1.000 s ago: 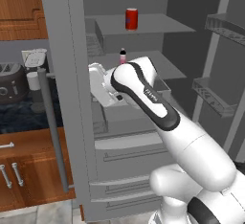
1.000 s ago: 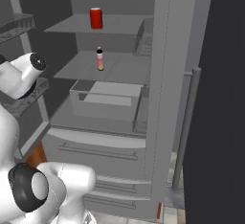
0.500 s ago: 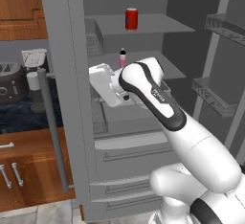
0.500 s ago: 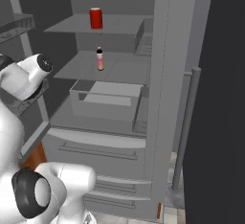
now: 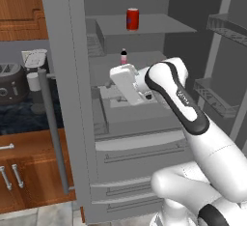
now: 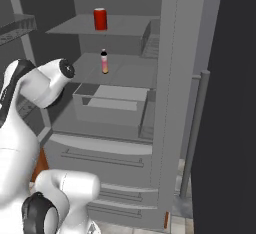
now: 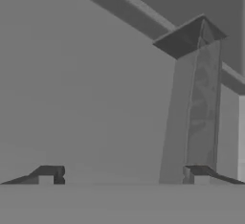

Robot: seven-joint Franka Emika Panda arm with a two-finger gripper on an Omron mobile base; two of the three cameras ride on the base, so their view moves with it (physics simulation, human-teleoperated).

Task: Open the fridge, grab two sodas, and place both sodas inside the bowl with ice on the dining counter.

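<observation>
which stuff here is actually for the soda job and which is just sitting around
For the job:
- fridge, doors open
- red can on the upper shelf
- slim pink bottle on the shelf below
- hand, open, holding nothing

Just sitting around:
- clear drawer inside the fridge
- toaster on the wall counter
- wood cabinets

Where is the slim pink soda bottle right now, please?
The pink bottle stands upright on the fridge's middle shelf, one shelf below the red can and just above the clear drawer.

White arm [image 5: 207, 143], dk joints
</observation>
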